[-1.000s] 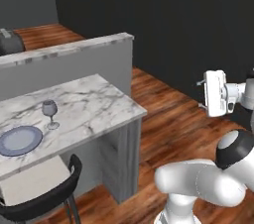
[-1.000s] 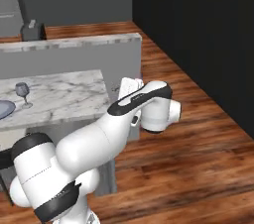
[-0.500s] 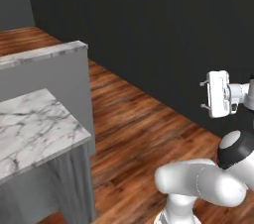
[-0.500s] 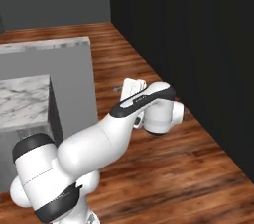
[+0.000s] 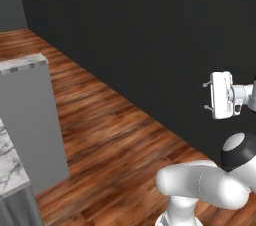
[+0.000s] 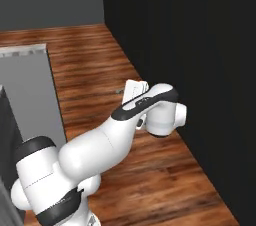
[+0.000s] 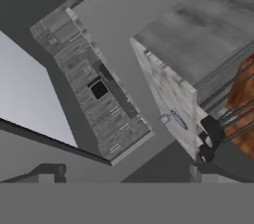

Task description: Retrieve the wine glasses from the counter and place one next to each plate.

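**Far from the fingers now: the laid tabletop**

Ahead of the fingers (image 5: 206, 85) the two base views have changed completely. One second ago they showed the marble tabletop (image 5: 9, 166) with a plate and a wine glass on it. Now they show a dark wall (image 5: 150, 30) and wooden floor (image 5: 115, 135), with only a corner of the marble at the far side. The whole picture has shifted together, so I judge that the base has turned away; the things themselves have not moved.

The gripper (image 5: 206, 95) stays raised beside the arm, its fingers wide apart and with nothing between them.

For the task, this probably means that one place is already served and the robot is leaving to fetch the other glass from the counter.

Count, as far as can be seen:
- Wine glass (image 7: 165, 118): one, very small in the hand view, well apart from the fingers, standing on the tabletop.
- Plate (image 7: 180, 122): one, just beside that glass, though too small to be sure.
- Dark stools (image 7: 210, 136): near the tabletop edge, their number I cannot tell.
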Controlling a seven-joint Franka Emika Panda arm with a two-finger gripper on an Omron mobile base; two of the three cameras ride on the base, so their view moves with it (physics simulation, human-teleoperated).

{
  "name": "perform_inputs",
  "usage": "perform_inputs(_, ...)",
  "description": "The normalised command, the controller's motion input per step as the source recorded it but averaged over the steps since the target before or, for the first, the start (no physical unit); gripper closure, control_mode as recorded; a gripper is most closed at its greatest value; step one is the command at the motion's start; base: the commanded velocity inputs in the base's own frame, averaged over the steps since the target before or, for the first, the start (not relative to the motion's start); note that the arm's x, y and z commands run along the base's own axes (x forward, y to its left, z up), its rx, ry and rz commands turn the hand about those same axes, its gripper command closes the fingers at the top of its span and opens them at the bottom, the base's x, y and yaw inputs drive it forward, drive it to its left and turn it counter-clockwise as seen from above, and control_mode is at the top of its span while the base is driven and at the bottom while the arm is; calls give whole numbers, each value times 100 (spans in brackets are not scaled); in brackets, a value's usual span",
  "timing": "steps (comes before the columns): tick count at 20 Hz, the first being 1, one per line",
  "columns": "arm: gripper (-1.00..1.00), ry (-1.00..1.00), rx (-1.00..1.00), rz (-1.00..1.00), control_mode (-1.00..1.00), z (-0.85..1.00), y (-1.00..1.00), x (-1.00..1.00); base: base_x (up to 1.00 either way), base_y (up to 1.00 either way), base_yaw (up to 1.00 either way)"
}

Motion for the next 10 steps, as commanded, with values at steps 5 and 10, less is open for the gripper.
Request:
perform_inputs(5,-100,0,0,0,100,0,0,0,100,-65,12)
perform_inputs(10,-100,0,0,0,100,0,0,0,100,-54,10)
